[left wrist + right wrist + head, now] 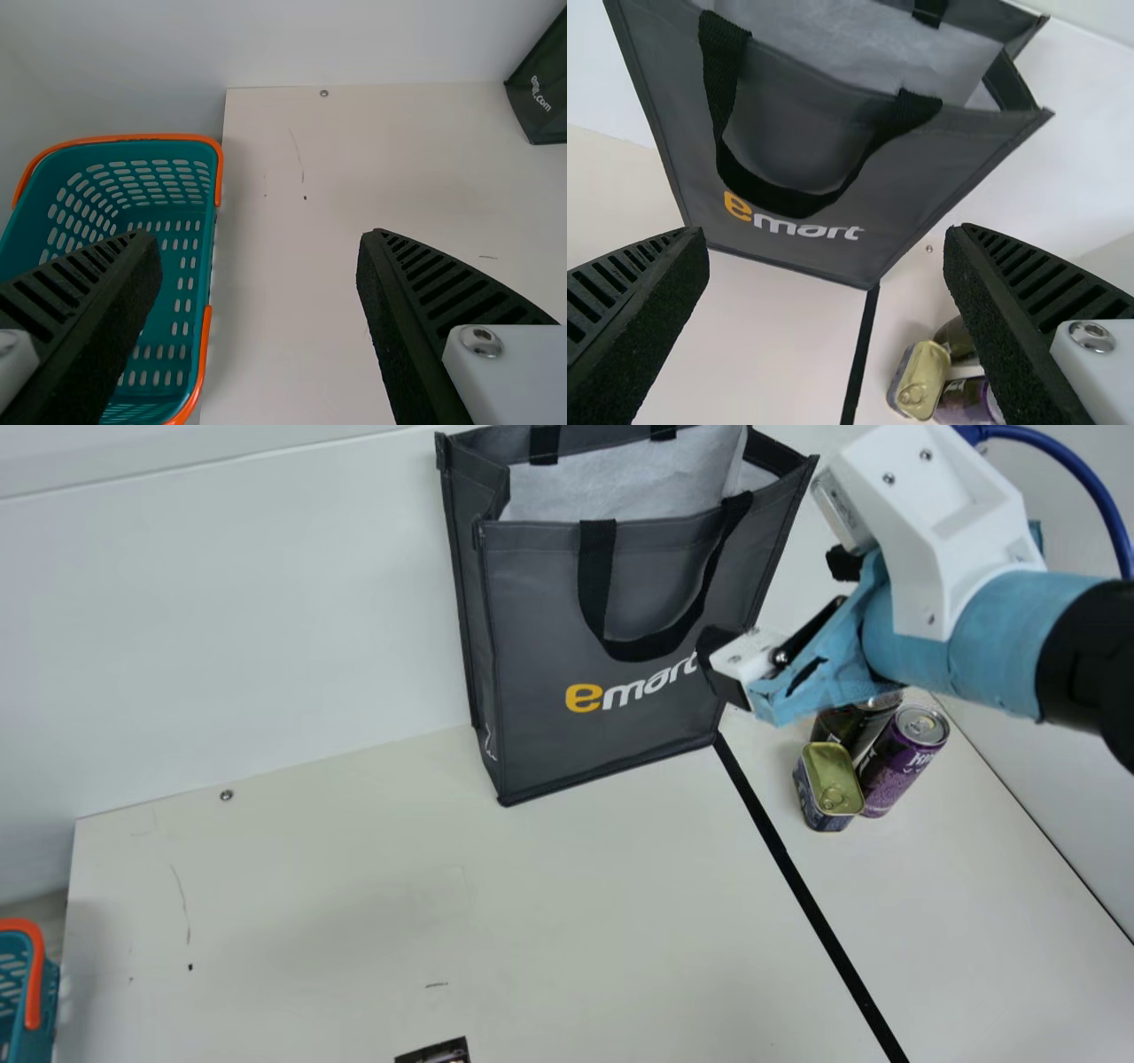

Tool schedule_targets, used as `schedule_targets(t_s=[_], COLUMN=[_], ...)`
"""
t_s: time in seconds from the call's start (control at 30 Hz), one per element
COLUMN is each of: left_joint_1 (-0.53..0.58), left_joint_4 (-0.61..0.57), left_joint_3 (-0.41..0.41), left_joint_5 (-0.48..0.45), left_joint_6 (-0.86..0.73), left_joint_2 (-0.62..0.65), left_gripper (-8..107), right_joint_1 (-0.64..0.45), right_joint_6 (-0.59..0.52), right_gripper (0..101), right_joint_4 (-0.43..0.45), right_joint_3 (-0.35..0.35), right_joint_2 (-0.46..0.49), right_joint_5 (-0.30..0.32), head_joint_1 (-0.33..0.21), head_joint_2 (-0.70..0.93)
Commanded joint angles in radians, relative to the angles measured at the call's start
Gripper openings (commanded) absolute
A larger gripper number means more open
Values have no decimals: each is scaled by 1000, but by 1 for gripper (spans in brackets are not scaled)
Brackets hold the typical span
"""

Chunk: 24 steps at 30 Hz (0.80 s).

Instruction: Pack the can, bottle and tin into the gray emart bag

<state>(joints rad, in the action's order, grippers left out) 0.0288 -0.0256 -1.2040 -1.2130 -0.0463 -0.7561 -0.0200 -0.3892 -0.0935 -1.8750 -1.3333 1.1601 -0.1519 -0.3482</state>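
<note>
In the main view, my right gripper [780,613] is open in front of the upright gray emart bag [532,691], its fingers empty. Right of the bag stand the purple can [899,764], the gold-topped tin [829,784] and a dark object, seemingly the bottle [836,726], close together; the gripper partly covers the bottle. The right wrist view has the bag [833,150] beyond the open right gripper [826,248], with tin [920,381] and can [963,400] partly behind one finger. My left gripper [259,252] is open and empty in the left wrist view.
A teal basket [199,266] with orange handles stands beside the table's left edge. A black tape line [797,877] runs from the bag's corner toward the front. A small dark printed item [436,1051] lies at the main view's bottom edge. White walls stand behind and at the right.
</note>
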Motion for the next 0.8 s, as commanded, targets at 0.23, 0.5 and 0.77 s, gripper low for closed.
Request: schedule_targets(t_s=[0.23, 0.5, 0.77], left_joint_1=[0, 0, 0], left_joint_4=[0, 0, 0], left_joint_3=[0, 0, 0], left_joint_5=[0, 0, 0], left_joint_6=[0, 0, 0], left_joint_2=[0, 0, 0], left_gripper=[90, 90, 90], right_joint_1=[-15, -32, -60], right_joint_6=[-124, -258, -398], right_gripper=[91, 91, 91], right_joint_4=[-48, -106, -176], right_joint_3=[-137, -251, -305], right_joint_2=[-94, -182, -254], right_joint_5=[23, 60, 60], head_joint_1=[-23, -23, -23], head_joint_2=[-1, -1, -1])
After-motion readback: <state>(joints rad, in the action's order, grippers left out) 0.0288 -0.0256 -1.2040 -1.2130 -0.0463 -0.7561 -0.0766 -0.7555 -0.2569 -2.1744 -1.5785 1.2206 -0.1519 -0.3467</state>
